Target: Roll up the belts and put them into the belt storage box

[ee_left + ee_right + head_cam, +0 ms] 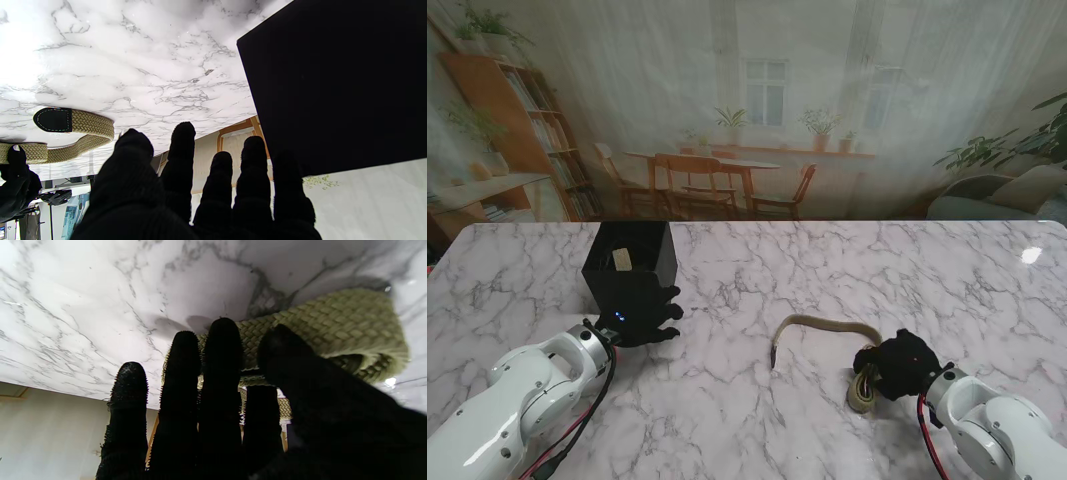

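While right hand (897, 366) fingers pinch the belt (827, 325), left hand (645, 325) fingers splay beside the box (632, 268).

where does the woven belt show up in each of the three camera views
Stand view: belt on the marble, right of centre, coiled end at the right hand.
Left wrist: belt at the picture's left edge.
Right wrist: belt fills the right side.
Shared landmark: the marble table.
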### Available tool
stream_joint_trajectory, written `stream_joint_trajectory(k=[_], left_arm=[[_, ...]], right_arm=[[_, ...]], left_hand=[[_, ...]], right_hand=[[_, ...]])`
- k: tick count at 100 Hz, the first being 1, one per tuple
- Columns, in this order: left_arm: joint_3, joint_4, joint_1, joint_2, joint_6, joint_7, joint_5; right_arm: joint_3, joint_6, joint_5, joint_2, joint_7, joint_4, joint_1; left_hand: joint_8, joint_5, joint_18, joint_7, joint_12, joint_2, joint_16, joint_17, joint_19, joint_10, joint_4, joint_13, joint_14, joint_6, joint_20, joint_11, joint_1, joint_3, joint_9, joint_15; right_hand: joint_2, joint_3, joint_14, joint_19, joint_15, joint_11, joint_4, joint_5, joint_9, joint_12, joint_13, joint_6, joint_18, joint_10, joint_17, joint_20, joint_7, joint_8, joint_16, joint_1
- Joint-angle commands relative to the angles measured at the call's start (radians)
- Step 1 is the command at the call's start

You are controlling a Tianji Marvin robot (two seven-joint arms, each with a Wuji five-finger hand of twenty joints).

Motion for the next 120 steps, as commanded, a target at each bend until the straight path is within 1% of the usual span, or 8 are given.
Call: stream_joint_trajectory(k=[1, 22, 39, 50, 64, 80, 93, 120], left_arm=[[0.003, 0.001, 0.002, -0.002, 0.003, -0.013, -0.001], [0.005, 0.003, -0.001, -0.002, 0.002, -0.013, -0.002], [0.005, 0.004, -0.001, -0.002, 0.003, -0.012, -0.003], [0.006, 0.005, -0.002, -0.002, 0.003, -0.013, -0.003], [0.006, 0.005, -0.001, -0.002, 0.003, -0.012, -0.004], [0.006, 0.005, -0.002, -0.002, 0.003, -0.013, -0.004], [0.007, 0.005, -0.002, -0.002, 0.003, -0.016, -0.004], [0.008, 0.005, -0.003, -0.002, 0.002, -0.019, -0.005]], right_arm=[[-0.003, 0.014, -0.006, -0.003, 0.006, 0.005, -0.010], [-0.002, 0.024, -0.013, -0.003, 0.002, 0.001, -0.016], [0.001, 0.020, -0.007, -0.003, 0.014, -0.003, -0.018], [0.003, 0.025, 0.020, -0.006, 0.022, -0.005, -0.019], [-0.003, 0.042, 0.035, -0.010, 0.000, 0.008, -0.016], [-0.010, 0.064, 0.061, -0.013, 0.004, 0.021, -0.011], [-0.017, 0.071, 0.072, -0.014, -0.014, 0.041, -0.003], [-0.025, 0.054, 0.082, -0.017, -0.077, 0.072, 0.009]], left_hand=[[-0.001, 0.027, 0.031, 0.003, 0.001, 0.028, 0.000, -0.016, -0.027, 0.012, -0.015, -0.019, 0.016, 0.002, 0.005, -0.005, -0.003, -0.011, -0.039, -0.026], [-0.001, 0.027, 0.030, 0.002, 0.001, 0.029, 0.000, -0.016, -0.027, 0.011, -0.015, -0.019, 0.015, 0.001, 0.005, -0.005, -0.006, -0.012, -0.040, -0.026], [-0.002, 0.027, 0.030, 0.002, 0.001, 0.030, 0.000, -0.016, -0.028, 0.012, -0.015, -0.021, 0.017, 0.002, 0.005, -0.005, -0.007, -0.012, -0.041, -0.026], [-0.002, 0.026, 0.031, 0.001, 0.001, 0.030, 0.000, -0.016, -0.028, 0.012, -0.015, -0.020, 0.017, 0.003, 0.005, -0.006, -0.008, -0.012, -0.041, -0.026], [-0.003, 0.027, 0.030, 0.001, 0.001, 0.032, 0.000, -0.016, -0.028, 0.011, -0.016, -0.021, 0.016, 0.004, 0.005, -0.006, -0.011, -0.013, -0.041, -0.027], [-0.003, 0.027, 0.031, 0.000, 0.001, 0.032, 0.000, -0.017, -0.029, 0.011, -0.016, -0.020, 0.017, 0.004, 0.005, -0.006, -0.012, -0.013, -0.040, -0.027], [-0.003, 0.026, 0.031, -0.001, 0.000, 0.033, 0.000, -0.017, -0.030, 0.011, -0.016, -0.021, 0.017, 0.002, 0.005, -0.007, -0.014, -0.013, -0.040, -0.028], [-0.003, 0.027, 0.031, -0.002, 0.000, 0.032, 0.000, -0.018, -0.031, 0.011, -0.016, -0.020, 0.016, 0.002, 0.005, -0.007, -0.013, -0.012, -0.040, -0.028]], right_hand=[[0.045, -0.020, 0.030, 0.007, 0.036, -0.012, 0.005, 0.223, -0.106, 0.044, 0.003, -0.160, 0.068, 0.052, -0.023, 0.026, 0.327, 0.061, 0.034, -0.010], [0.017, -0.038, 0.074, -0.008, 0.042, -0.014, 0.022, 0.247, -0.459, 0.033, -0.130, -0.185, 0.133, 0.116, -0.032, 0.072, 0.315, 0.043, 0.066, -0.083], [-0.032, -0.022, 0.089, -0.024, 0.016, -0.172, 0.020, 0.299, -0.654, -0.218, -0.214, -0.139, 0.163, 0.223, -0.039, 0.094, 0.340, -0.022, 0.020, -0.101], [-0.049, -0.019, 0.141, -0.055, -0.092, -0.232, 0.018, 0.337, -0.766, -0.284, -0.295, -0.088, 0.197, 0.283, -0.051, 0.078, 0.350, -0.067, -0.060, -0.102], [-0.067, 0.002, 0.199, -0.105, -0.160, -0.304, 0.012, 0.367, -0.832, -0.328, -0.334, -0.045, 0.230, 0.330, -0.050, 0.032, 0.364, -0.097, -0.132, -0.097], [-0.062, 0.017, 0.230, -0.134, -0.182, -0.348, 0.012, 0.366, -0.812, -0.353, -0.364, 0.001, 0.226, 0.339, -0.062, -0.021, 0.371, -0.095, -0.174, -0.084], [-0.059, 0.027, 0.196, -0.127, -0.159, -0.300, 0.015, 0.371, -0.702, -0.334, -0.327, 0.049, 0.218, 0.310, -0.057, -0.033, 0.376, -0.092, -0.172, -0.078], [-0.005, 0.027, 0.106, -0.109, -0.133, 0.017, 0.020, 0.333, -0.420, -0.137, -0.266, 0.118, 0.147, 0.086, -0.079, -0.066, 0.375, -0.048, -0.151, -0.077]])
